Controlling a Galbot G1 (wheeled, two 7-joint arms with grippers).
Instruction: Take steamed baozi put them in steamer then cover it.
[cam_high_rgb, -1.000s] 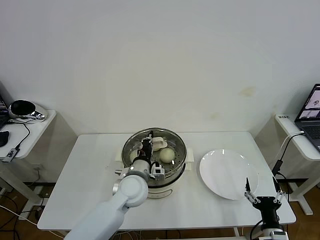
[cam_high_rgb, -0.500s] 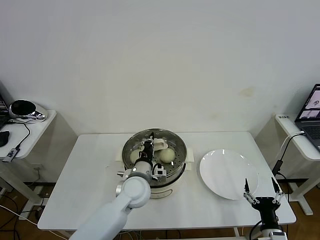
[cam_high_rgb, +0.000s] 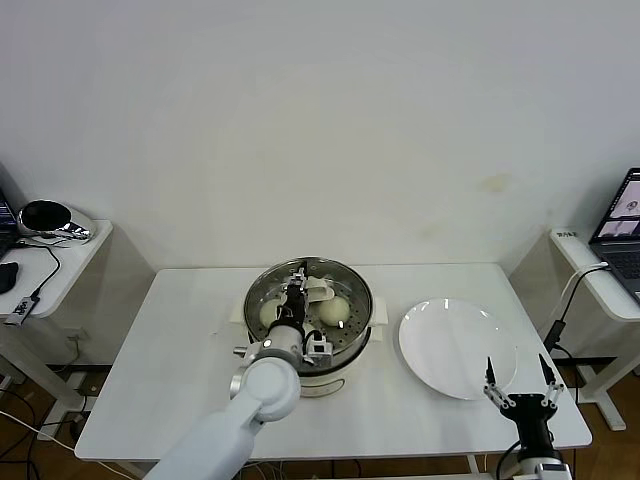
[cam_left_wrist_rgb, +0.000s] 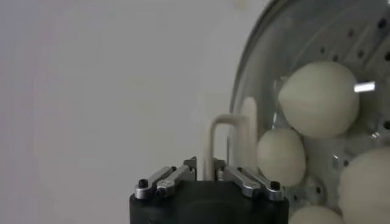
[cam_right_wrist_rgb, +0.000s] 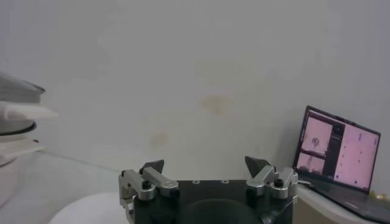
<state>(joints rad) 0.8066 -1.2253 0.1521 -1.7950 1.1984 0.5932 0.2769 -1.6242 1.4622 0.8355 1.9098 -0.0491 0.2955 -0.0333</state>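
White plate (cam_high_rgb: 457, 347) lies bare at five o'clock, with the right gripper (cam_high_rgb: 518, 384) idle beside it, fingers apart. At centre the cover (cam_high_rgb: 308, 297) sits on the steamer (cam_high_rgb: 345, 352) over the steamed baozi (cam_high_rgb: 334, 311); the left gripper (cam_high_rgb: 294, 297) rests at its handle, finger state unclear. Release fully, then draw back off the handle.

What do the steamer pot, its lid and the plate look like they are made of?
Steamer: shiny metal pot, probably stainless steel, with mirror-like glints, on a matte cream base that looks like plastic. Lid: clear glass by the look of it, since the buns show through it, with a metal rim and cream handle. Plate: smooth glossy white, ceramic or plastic; cannot tell which.
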